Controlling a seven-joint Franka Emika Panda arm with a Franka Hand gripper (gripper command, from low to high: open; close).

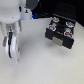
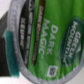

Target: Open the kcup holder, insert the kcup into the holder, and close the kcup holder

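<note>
The kcup (image 2: 50,42) fills the wrist view, its green lid printed "Dark Magic" facing the camera. A finger (image 2: 8,44) with a teal pad presses against its rim. My gripper (image 1: 11,51) hangs over the white table at the exterior view's left and appears shut on the kcup, which is too small to pick out there. The kcup holder (image 1: 63,14), a black box, stands at the exterior view's right. Its drawer (image 1: 60,35) is pulled out toward the front, with round slots and a grey handle (image 1: 61,44).
Several other pods sit in the open drawer, including a red-lidded one (image 1: 55,21) and a blue-marked one (image 1: 67,33). The white arm (image 1: 15,15) rises at the exterior view's left. Bare white table (image 1: 40,65) lies between gripper and drawer.
</note>
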